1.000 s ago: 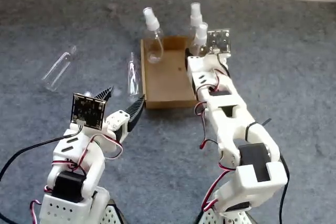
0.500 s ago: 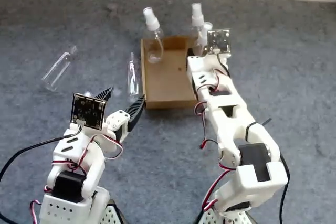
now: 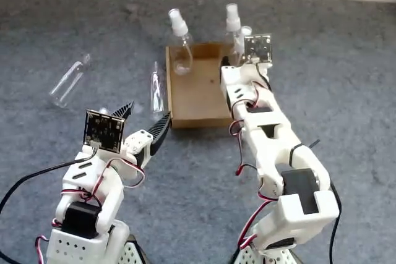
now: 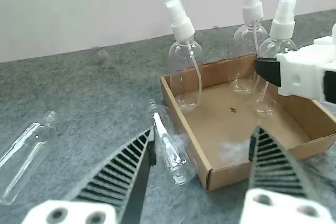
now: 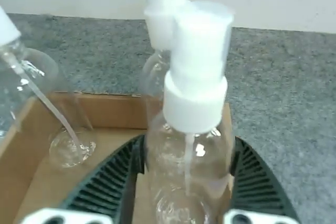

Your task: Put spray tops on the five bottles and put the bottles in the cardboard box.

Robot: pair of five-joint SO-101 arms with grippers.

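**Three topped bottles in the box, two bare ones lying outside**

Nearest the arms, the left claw (image 4: 205, 135) hangs above the grey tabletop (image 3: 346, 91). Its jaws are spread wide with nothing between them, close to the near left corner of the cardboard box (image 3: 185, 119).

Just beyond it, a clear topless bottle (image 3: 157, 91) lies on its side just beside the box's left wall, with its neck pointing away from the arms. A second topless bottle (image 3: 68, 80) lies well off to the left, angled across the tabletop.

The right arm stretches out over the box. The right claw (image 5: 186, 182) is open around a bottle (image 5: 191, 145), which carries a white spray top and stands upright near the box's right wall. I cannot tell whether its base rests on the box floor.

Farther back, two more bottles with spray tops stand upright in the box. The far left bottle (image 3: 180, 54) is at the far left corner, and the far right bottle (image 4: 245, 40) is at the far right corner, just behind the one between the right claw's jaws.
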